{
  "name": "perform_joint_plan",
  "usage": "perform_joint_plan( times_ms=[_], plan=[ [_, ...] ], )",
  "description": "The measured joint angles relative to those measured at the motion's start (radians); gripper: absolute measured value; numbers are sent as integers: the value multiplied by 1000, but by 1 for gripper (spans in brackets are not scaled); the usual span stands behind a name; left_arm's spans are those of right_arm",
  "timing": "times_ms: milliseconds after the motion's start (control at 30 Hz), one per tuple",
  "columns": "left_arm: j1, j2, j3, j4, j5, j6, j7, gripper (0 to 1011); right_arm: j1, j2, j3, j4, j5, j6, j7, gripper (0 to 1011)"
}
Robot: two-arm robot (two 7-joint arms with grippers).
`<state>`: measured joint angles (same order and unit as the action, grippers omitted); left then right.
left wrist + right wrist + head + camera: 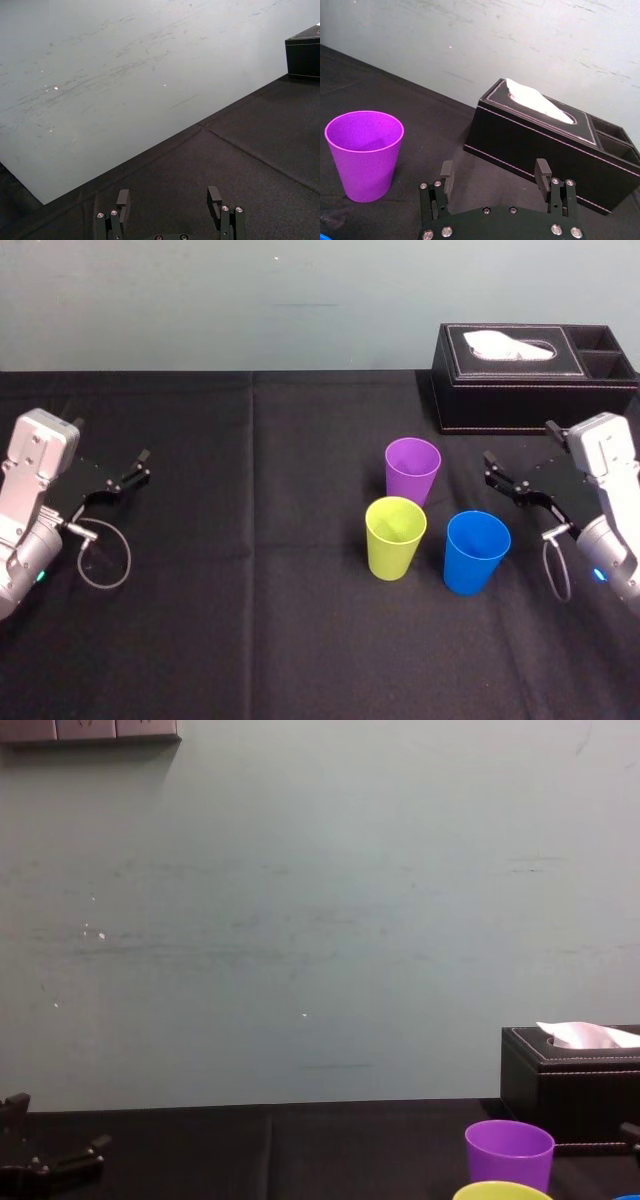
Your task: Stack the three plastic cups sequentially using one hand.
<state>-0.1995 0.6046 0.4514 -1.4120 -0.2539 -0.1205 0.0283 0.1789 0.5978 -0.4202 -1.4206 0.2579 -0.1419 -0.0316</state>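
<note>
Each arm ends in a boxy silver-grey wrist housing [40, 455] with rounded corners and small screws. Below it, a rounded grey segment carries a small green light [40, 576] (bluer on the right arm), and a thin grey cable [129, 560] curls from a metal plug into a loop. The left gripper [137, 468] and right gripper [498, 472] are matte black, with flat, angular fingers on linked bars dotted with silver screw heads [423, 185].
</note>
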Motion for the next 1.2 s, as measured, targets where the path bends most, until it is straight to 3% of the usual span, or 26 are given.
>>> perform_joint_plan(
  times_ms=[300,800,1067,1200],
  plan=[
    [0,0,0,0,0,0,0,1012,-94,27,64,-67,34,-19,-1,1000],
    [0,0,0,0,0,0,0,1011,-448,195,241,-295,134,-28,39,1000],
    [0,0,0,0,0,0,0,1011,-562,257,272,-349,209,-26,166,1000],
    [0,0,0,0,0,0,0,1011,-595,271,266,-359,266,-67,283,1000]
  ],
)
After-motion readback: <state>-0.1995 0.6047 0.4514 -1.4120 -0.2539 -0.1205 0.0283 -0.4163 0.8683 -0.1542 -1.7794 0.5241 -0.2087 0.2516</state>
